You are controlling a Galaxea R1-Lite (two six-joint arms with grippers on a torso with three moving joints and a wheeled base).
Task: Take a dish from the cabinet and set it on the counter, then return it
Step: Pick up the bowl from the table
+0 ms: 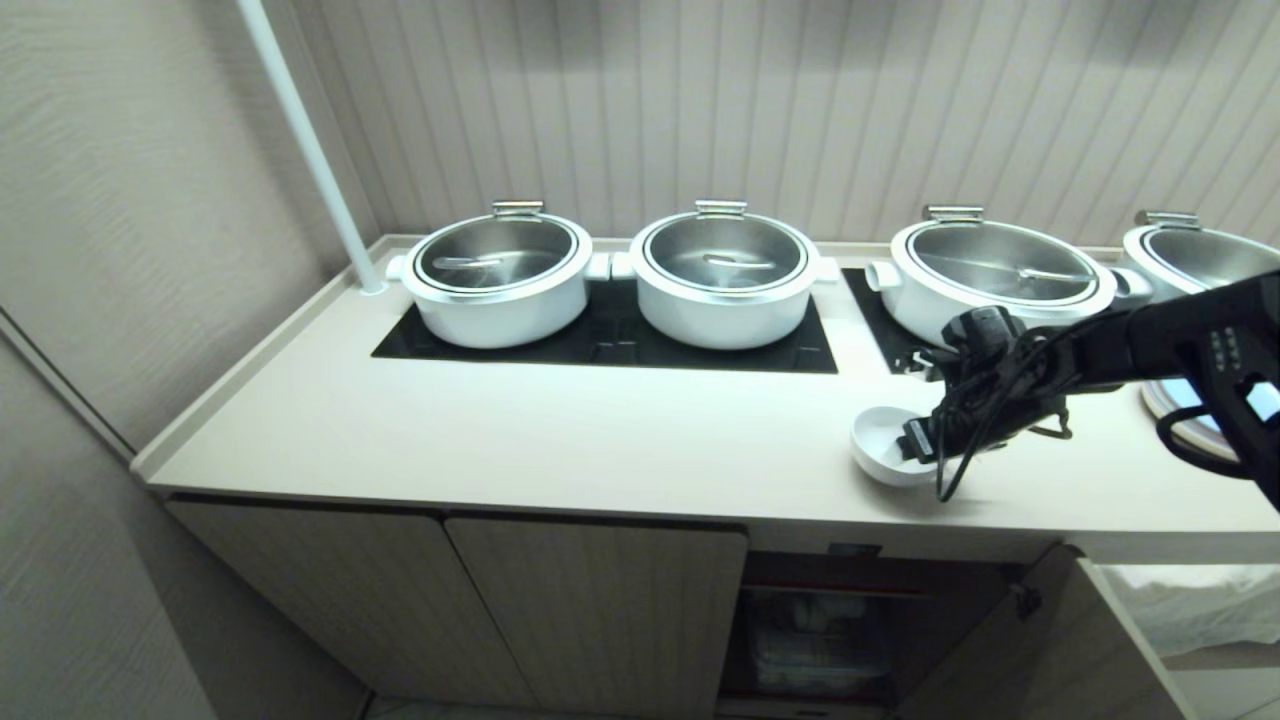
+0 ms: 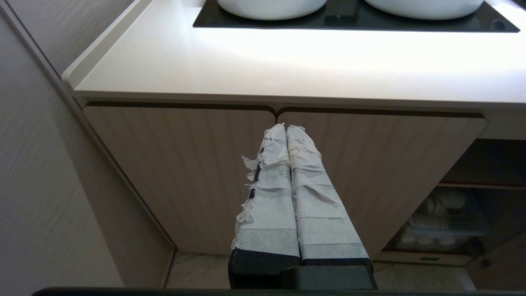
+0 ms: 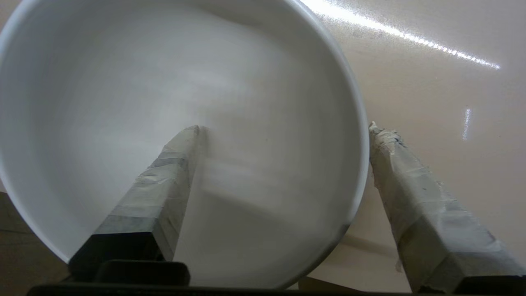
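Cream-white counter (image 1: 520,430) spans the scene and carries four white pots with steel lids (image 1: 497,272) on black cooktop panels (image 1: 610,340), set back by the wall so the front strip stays free for setting things down. Below it, the cabinet (image 1: 590,610) has its left doors closed; the right compartment stands open with its door (image 1: 1000,640) swung out, which gives access to the shelf where stacked white ware (image 2: 441,213) is dimly visible. The dish (image 1: 885,445), a plain white bowl, rests on the counter near the front edge, just above that open compartment, likely the shortest reach from the shelf. The right tool (image 1: 925,440) straddles the bowl's rim: one taped finger (image 3: 164,189) lies inside, clear of the wall, the other sits just outside the rim. The jaws stand wide with a clear gap, so nothing is clamped; judged either a release or the start of a re-grasp for the return. The left tool (image 2: 289,135) is parked low in front of the closed doors, its taped fingers pressed together and holding nothing.
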